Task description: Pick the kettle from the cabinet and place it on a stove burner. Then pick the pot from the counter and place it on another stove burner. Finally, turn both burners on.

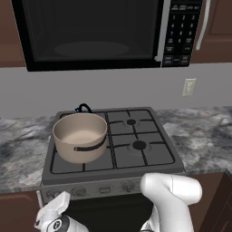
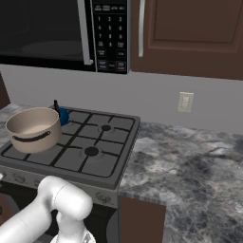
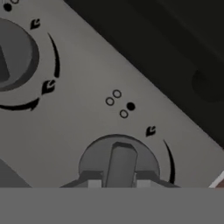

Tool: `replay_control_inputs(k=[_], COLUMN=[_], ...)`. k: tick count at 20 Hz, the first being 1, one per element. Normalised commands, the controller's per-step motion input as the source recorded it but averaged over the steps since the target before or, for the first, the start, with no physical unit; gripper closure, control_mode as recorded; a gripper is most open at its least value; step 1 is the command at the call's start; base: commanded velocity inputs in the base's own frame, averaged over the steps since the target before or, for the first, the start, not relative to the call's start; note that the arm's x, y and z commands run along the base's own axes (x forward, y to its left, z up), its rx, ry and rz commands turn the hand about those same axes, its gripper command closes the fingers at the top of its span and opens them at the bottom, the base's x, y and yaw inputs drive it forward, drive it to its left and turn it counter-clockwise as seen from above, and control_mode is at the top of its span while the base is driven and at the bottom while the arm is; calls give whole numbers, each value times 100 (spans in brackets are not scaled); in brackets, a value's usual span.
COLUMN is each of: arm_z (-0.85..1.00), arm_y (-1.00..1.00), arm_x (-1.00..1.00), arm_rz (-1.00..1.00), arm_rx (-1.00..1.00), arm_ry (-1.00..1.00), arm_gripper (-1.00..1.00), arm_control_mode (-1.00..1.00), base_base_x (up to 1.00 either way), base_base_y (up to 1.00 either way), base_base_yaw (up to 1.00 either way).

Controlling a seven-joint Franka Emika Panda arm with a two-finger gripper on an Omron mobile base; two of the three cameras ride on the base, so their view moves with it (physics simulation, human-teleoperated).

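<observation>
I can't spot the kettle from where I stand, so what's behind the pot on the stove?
Behind the pot sits the kettle, on the stove's rear left burner. Its black arched handle and a bit of blue body show past the rim. The rest, and the burner under it, are covered.

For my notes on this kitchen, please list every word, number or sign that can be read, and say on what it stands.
No word can be read.
Microwave keypad: white digits 0 to 9; other marks too small and blurred.
Stove front panel: no letters; flame signs and curved arcs beside each knob, and four small dots, one filled, above the near knob.
Wall outlet: no text.
</observation>
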Motion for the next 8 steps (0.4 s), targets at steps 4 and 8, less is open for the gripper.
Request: replay_control_inputs(k=[4, 8], arm_z=[0, 0], arm_y=[0, 0], arm_x=[-6, -6], arm_rz=[0, 0], arm_rx=[-26, -26], arm_ry=[5, 6], arm_gripper=[100, 100], arm_control_mode=[-100, -100], base_base_x=[0, 0], base_base_y=[0, 0], base_base_yaw=[0, 0])
